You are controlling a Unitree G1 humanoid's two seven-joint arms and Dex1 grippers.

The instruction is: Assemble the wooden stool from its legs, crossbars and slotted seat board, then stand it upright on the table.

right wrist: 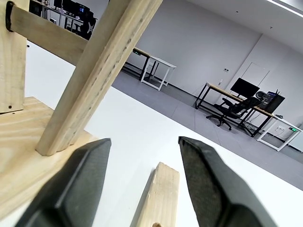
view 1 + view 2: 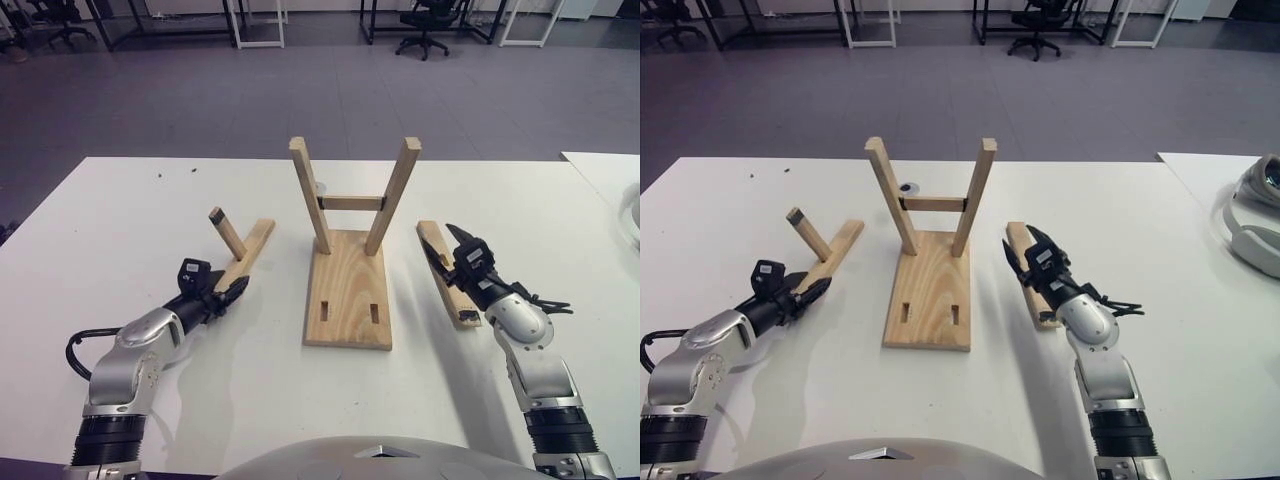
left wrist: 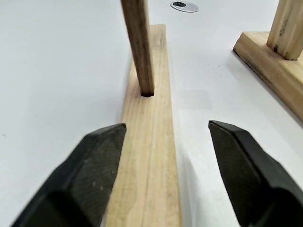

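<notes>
The slotted seat board point(image 2: 348, 290) lies flat mid-table. Two legs point(image 2: 312, 195) stand in its far end, joined by a crossbar point(image 2: 352, 203); two slots point(image 2: 324, 310) near its front are bare. To its left a third leg point(image 2: 248, 252) lies flat with a short crossbar point(image 2: 228, 232) sticking up from it. My left gripper point(image 2: 228, 296) is open at that leg's near end, fingers point(image 3: 94, 165) either side of the leg point(image 3: 149, 142). A fourth leg point(image 2: 445, 272) lies flat on the right. My right gripper point(image 2: 442, 245) hovers open over the leg's point(image 1: 158, 196) far part.
A small round disc point(image 2: 908, 187) sits on the table behind the standing legs. A white headset point(image 2: 1255, 215) rests on a neighbouring table at the far right. The white table point(image 2: 120, 230) has bare room at left and front.
</notes>
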